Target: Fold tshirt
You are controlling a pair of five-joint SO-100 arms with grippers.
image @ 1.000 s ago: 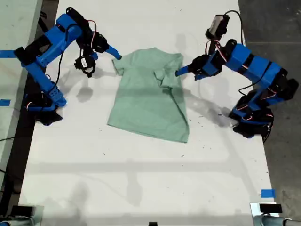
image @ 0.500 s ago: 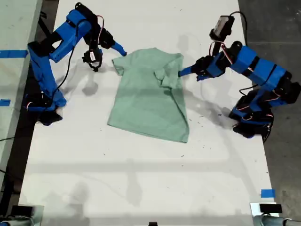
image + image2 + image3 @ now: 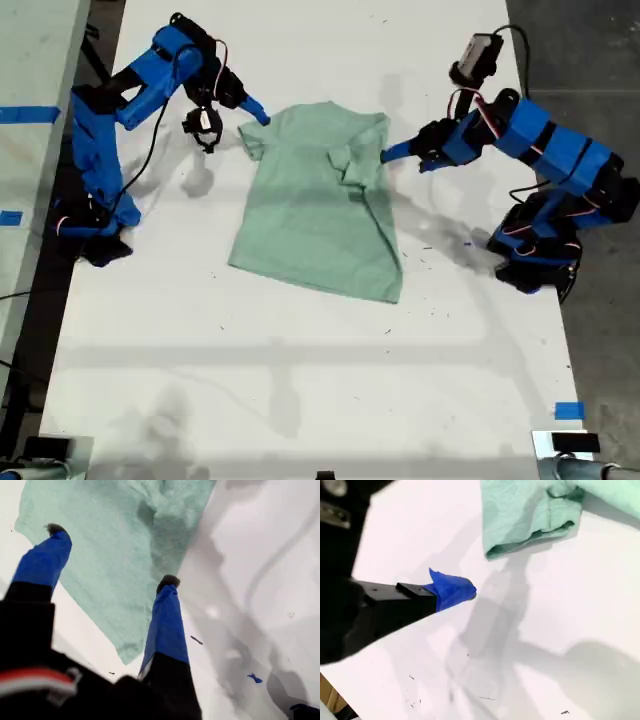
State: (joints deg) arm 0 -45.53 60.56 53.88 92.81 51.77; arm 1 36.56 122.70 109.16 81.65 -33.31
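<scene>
One white table (image 3: 300,400) is recorded, bearing one tshirt (image 3: 320,200) toward its far edge, one sleeve folded inward. Two blue grippers are counted: my first gripper (image 3: 110,555), jaws spread wide above the tshirt's edge; my second gripper (image 3: 452,591), beside a sleeve, opening not discernible.

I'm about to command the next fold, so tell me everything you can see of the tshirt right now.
The tshirt is plain pale mint-green cloth, soft and wrinkled, with no print. It lies flat on the white table. The sleeve on the exterior view's right is already folded inward over the body; the other sleeve still sticks out. My first end effector hovers open over that folded edge. My second end effector sits beside the loose sleeve, not touching.
</scene>
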